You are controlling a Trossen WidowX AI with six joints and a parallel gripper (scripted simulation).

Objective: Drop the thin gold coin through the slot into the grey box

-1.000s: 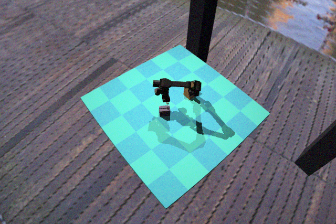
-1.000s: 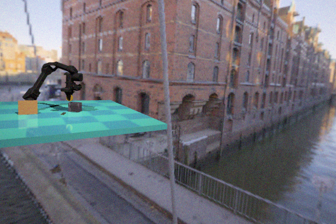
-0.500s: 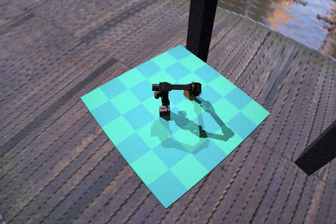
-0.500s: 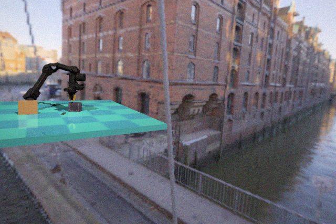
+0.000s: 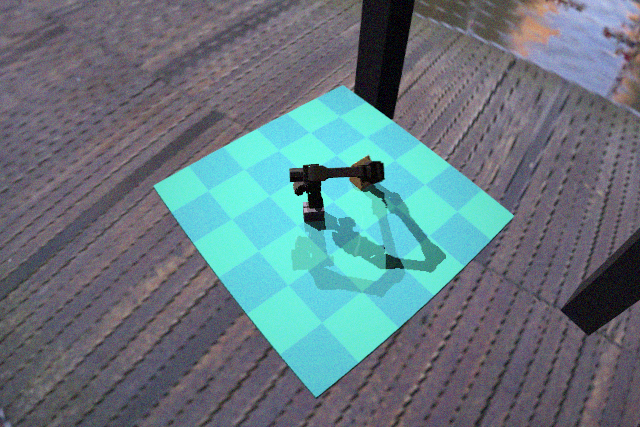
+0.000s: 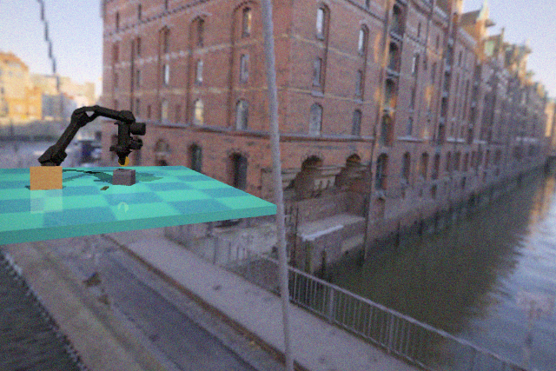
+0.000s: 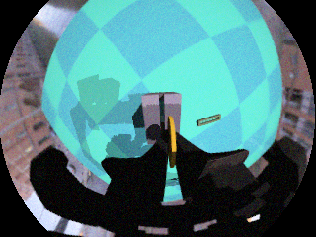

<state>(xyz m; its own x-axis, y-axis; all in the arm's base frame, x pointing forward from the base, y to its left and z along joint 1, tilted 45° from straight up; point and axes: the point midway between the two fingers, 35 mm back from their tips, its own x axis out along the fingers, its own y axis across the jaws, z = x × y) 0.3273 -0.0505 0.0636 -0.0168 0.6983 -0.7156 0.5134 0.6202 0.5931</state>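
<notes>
The gold coin (image 6: pixel 126 162) (image 7: pixel 172 140) is held on edge, pointing down, between the fingertips of my gripper (image 6: pixel 122 159) (image 7: pixel 169 132), which is shut on it. The closed grey box (image 5: pixel 313 213) (image 6: pixel 123 177) (image 7: pixel 150 111) stands below the gripper. Its narrow dark slot (image 7: pixel 161 106) runs up the wrist view, roughly in line with the coin and slightly left of it. In the exterior view the coin is above the box lid with a gap between. The coin hides part of the box in the wrist view. The shallow dark-green holder (image 6: pixel 104 188) (image 7: pixel 199 122) is empty.
The checkered turquoise mat (image 5: pixel 317 360) (image 6: pixel 201 218) bears everything. An orange-brown block (image 5: pixel 358 182) (image 6: pixel 45 177) stands near the arm's base. The holder lies a little to the side of the box. Arm shadows fall across the mat.
</notes>
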